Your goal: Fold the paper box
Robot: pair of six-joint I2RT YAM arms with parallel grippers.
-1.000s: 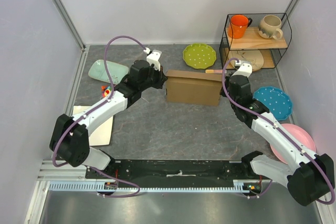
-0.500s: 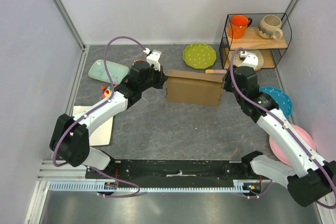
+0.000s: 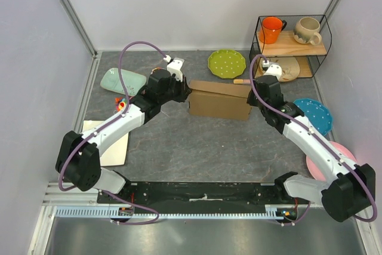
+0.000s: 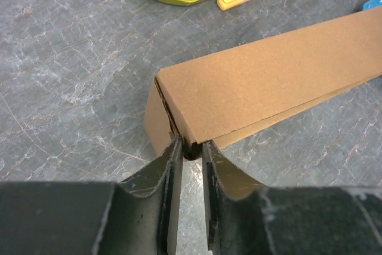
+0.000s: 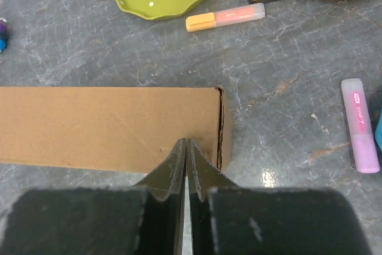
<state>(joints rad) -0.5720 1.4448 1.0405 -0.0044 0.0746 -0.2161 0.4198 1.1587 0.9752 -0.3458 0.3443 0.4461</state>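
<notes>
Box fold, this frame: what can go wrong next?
The box lid gapes along one long edge; with the left pincer slightly open at that corner, it may spring up.
The right pincer, shut, sits at the box's other end; pushing could slide the box toward the highlighter.

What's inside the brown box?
The box is folded nearly shut, so only a thin dark gap shows at its ends. Its lid covers the inside, so whatever is in there, if anything, cannot be seen.
</notes>
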